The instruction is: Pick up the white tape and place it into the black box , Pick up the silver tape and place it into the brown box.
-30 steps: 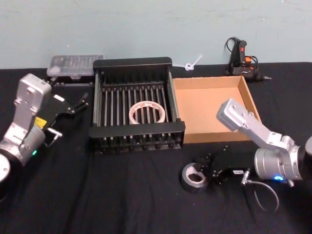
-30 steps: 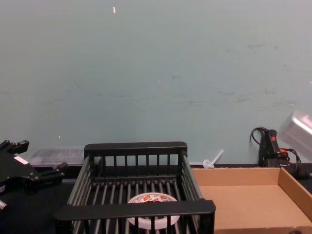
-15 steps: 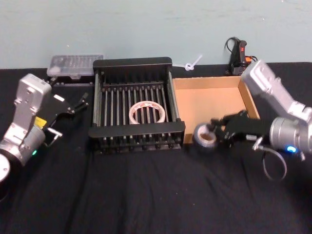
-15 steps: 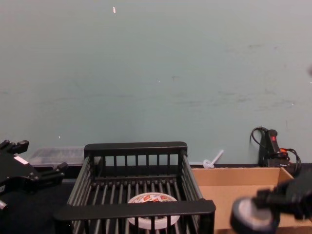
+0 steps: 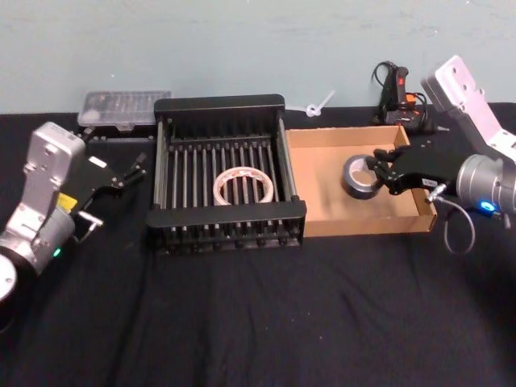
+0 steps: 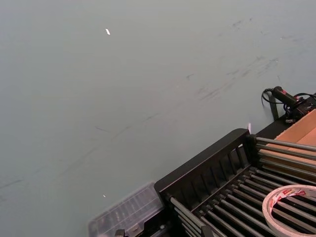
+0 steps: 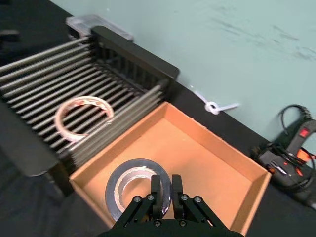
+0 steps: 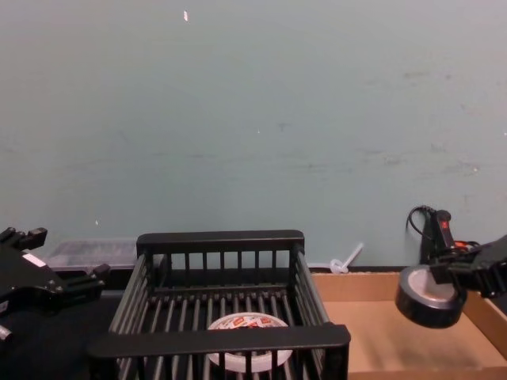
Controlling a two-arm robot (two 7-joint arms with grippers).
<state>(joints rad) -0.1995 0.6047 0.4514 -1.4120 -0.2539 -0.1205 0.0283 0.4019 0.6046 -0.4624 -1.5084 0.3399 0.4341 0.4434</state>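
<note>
Your right gripper (image 5: 379, 173) is clamped on the silver tape (image 5: 359, 176) above the brown box (image 5: 322, 214). Go low, then let go gently.

My arms are silver-grey cylinders with boxy silver wrist blocks — each ends in a black pincer; a grey cable loops beside my right pincer (image 5: 382, 171).

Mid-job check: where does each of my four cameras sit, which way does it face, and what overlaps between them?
Head: high, looking down at the black box and brown box; both arms show.
Chest: low, facing the wall; left gripper lower left.
Left wrist: looks across the black box to the wall.
Right wrist: above the brown box; right gripper pinches the silver tape.
Shared: all show the white tape.
</note>
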